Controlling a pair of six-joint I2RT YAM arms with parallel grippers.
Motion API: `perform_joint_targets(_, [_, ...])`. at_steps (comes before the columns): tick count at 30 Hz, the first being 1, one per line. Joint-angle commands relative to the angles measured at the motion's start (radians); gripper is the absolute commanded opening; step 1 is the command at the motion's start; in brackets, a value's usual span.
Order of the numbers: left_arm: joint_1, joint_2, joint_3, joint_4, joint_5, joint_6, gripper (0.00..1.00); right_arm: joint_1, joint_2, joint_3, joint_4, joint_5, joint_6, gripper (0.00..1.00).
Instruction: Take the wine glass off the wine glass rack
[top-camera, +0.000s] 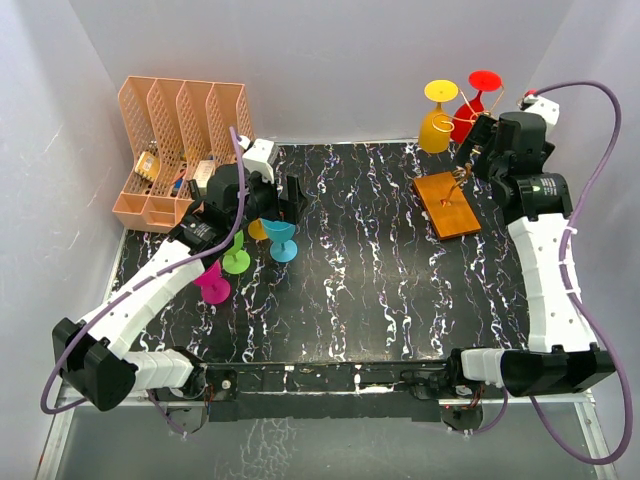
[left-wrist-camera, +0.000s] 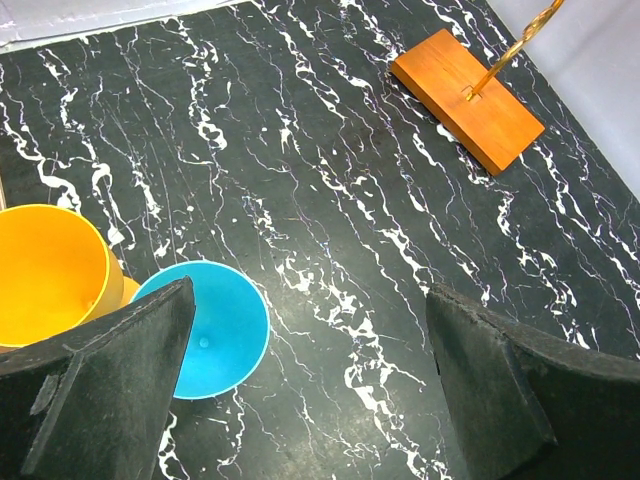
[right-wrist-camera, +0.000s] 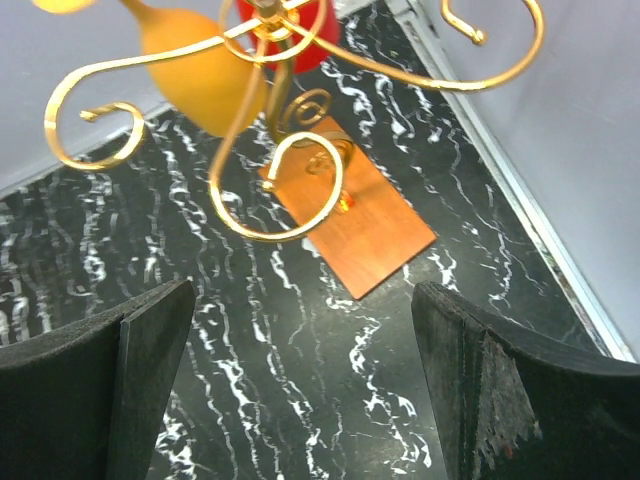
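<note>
Marbled tabletop (top-camera: 350, 280) bears the wine glass rack (top-camera: 447, 205), yellow wine glass (top-camera: 436, 128) hanging; left pincer (left-wrist-camera: 310, 300) and right pincer (right-wrist-camera: 302, 292) spread apart.

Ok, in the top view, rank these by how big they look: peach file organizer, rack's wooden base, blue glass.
1. peach file organizer, clearly largest.
2. rack's wooden base.
3. blue glass, smallest.
Gaps are wide enough that nearness to the camera should not change the order.
</note>
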Motion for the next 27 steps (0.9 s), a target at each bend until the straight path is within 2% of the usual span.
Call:
perform_joint_targets(1, [0.002,0.006,0.002,0.023,0.018,-0.006,0.97,-0.006,-0.005,0.141,-0.017,-0.109,0.021,0.99])
perform_joint_targets(9, [0.003,0.013,0.004,0.023,0.024,-0.008,0.97,-0.006,0.088,0.344,0.010,-0.135,0.024,0.99])
perform_joint_targets(14, [0.002,0.013,0.003,0.022,0.023,-0.010,0.97,-0.006,0.194,0.433,0.094,-0.190,0.104,0.98])
perform_joint_targets(21, [0.003,0.008,0.002,0.024,0.025,-0.011,0.97,-0.007,0.352,0.512,0.196,-0.188,0.252,0.93])
perform_joint_targets(27, [0.003,0.001,0.002,0.022,0.024,-0.010,0.97,-0.009,0.523,0.630,0.205,-0.174,0.256,0.87])
